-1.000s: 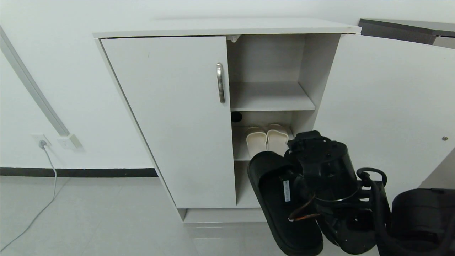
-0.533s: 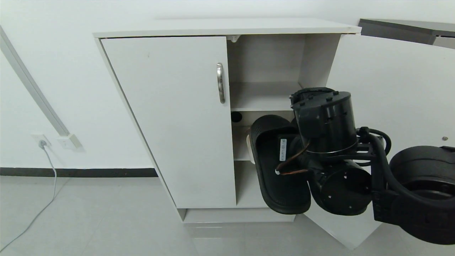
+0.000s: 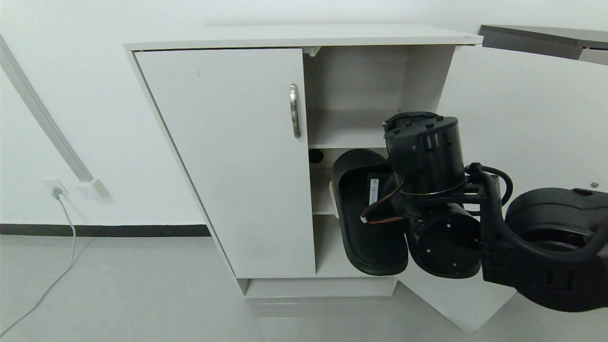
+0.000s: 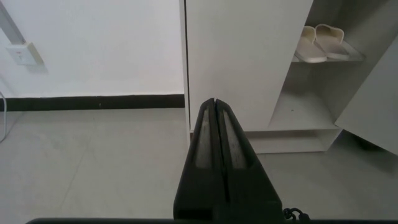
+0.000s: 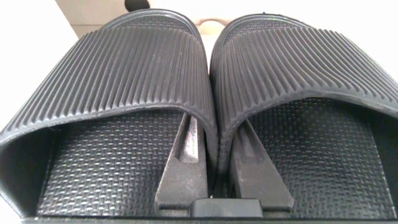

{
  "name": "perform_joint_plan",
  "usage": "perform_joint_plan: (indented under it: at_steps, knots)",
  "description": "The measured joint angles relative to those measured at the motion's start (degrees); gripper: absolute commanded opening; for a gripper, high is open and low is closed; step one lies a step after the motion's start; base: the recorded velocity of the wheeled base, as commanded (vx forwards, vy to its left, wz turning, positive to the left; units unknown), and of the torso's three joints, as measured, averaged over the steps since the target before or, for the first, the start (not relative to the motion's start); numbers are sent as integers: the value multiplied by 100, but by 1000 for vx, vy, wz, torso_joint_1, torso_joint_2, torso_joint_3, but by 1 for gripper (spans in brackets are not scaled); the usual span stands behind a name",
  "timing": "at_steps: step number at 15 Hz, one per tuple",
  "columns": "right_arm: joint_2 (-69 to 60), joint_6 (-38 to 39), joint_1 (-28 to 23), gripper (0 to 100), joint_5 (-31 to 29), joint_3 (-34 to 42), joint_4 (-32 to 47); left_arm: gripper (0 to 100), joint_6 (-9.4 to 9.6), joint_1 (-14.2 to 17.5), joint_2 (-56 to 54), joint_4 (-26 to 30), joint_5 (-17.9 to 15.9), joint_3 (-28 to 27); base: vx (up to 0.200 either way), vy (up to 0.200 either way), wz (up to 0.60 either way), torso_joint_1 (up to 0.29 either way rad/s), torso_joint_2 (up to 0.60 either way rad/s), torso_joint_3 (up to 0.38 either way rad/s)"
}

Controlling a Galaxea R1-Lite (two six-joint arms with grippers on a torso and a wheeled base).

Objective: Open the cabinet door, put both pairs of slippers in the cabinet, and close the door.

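Two black ribbed rubber slippers (image 5: 124,74) were clamped side by side by the right gripper (image 5: 217,127), the open white cabinet (image 3: 228,156) just ahead of it, cream slippers (image 4: 323,42) shelved beyond. Apart, the left gripper (image 4: 215,109) was clenched, empty.

black slippers (image 3: 369,223) raised, nudged closer to cabinet (image 3: 218,156) opening

Nothing readable. One small white label (image 3: 374,188) sits on the flat face of the black slipper (image 3: 368,228), held upright in front of the open cabinet (image 3: 294,35). Its print is too small to make out. No other signs, numbers or marks are legible.
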Motion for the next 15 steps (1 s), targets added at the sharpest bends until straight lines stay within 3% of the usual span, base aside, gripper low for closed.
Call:
perform_joint_plan:
  at_steps: [13,15]
  knots:
    - [184,-149,-90,0,-2,-193,-11,0,-11,0,0,-2,0,0,200,0,0,1,2,3]
    - [221,-146,-145,0,43,-197,-18,0,-18,0,0,6,4,0,0,0,0,0,0,0]
